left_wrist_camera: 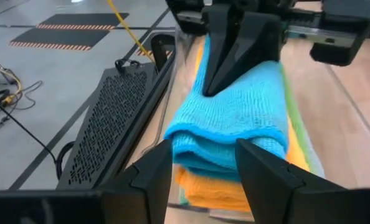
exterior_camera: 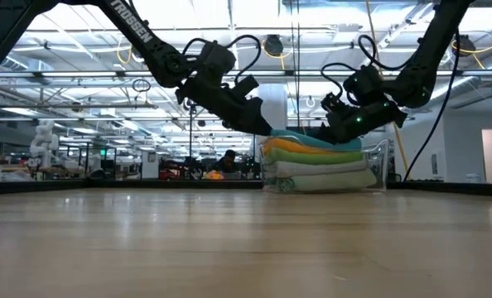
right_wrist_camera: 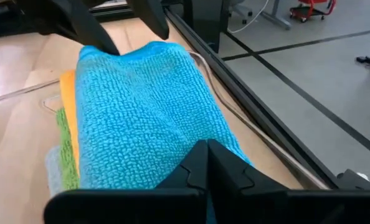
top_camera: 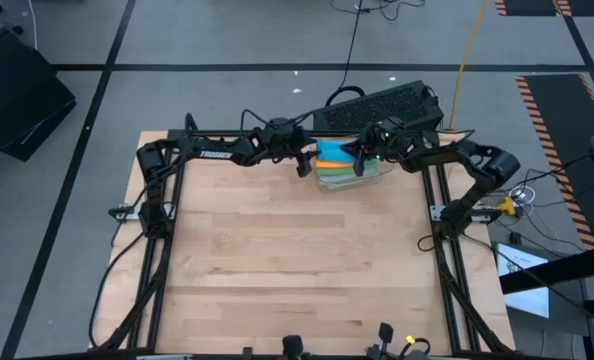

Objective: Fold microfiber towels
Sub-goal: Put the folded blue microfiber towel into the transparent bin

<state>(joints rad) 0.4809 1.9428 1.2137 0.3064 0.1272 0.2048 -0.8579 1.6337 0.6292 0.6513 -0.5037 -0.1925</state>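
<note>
At the desk's far edge, the folded blue towel (left_wrist_camera: 235,118) tops the binned stack, the right gripper (right_wrist_camera: 207,163) pinching its end, the left gripper (left_wrist_camera: 203,163) open astride the other; straightening it there seems next.

Microfiber towels (top_camera: 335,163): folded, stacked flat at the table's far edge. Blue towel (left_wrist_camera: 235,118) on top, orange (left_wrist_camera: 216,190) beneath, then green (right_wrist_camera: 65,149) and pale layers.

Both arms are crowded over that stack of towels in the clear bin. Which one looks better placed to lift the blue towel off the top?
The right. Its right gripper is shut on the blue towel. The left gripper stands open at the opposite end of that towel, holding nothing, so it would first have to close.
</note>
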